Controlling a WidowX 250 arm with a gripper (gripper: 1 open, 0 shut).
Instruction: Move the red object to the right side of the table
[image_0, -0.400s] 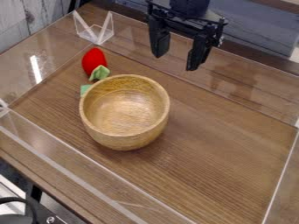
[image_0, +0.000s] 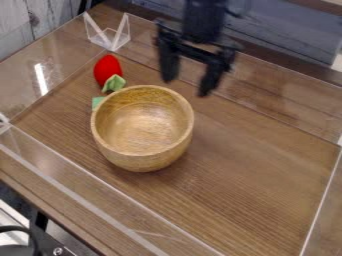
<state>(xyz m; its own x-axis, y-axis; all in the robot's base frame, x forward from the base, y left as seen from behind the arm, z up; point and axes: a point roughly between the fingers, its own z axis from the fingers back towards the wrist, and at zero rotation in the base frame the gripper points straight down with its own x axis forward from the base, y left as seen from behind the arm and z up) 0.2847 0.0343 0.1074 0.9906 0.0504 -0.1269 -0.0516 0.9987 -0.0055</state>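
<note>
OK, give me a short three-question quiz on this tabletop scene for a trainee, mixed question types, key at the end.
1. True or false: the red object lies inside the wooden bowl.
2. Multiple choice: the gripper is (A) shut on the red object, (B) open and holding nothing, (C) resting in the bowl.
3. Short answer: on which side of the bowl, as the camera sees it, does the red object lie on the table?

Key
1. False; it lies on the table just outside the bowl's rim.
2. B
3. Up and to the left, toward the far left corner.
</note>
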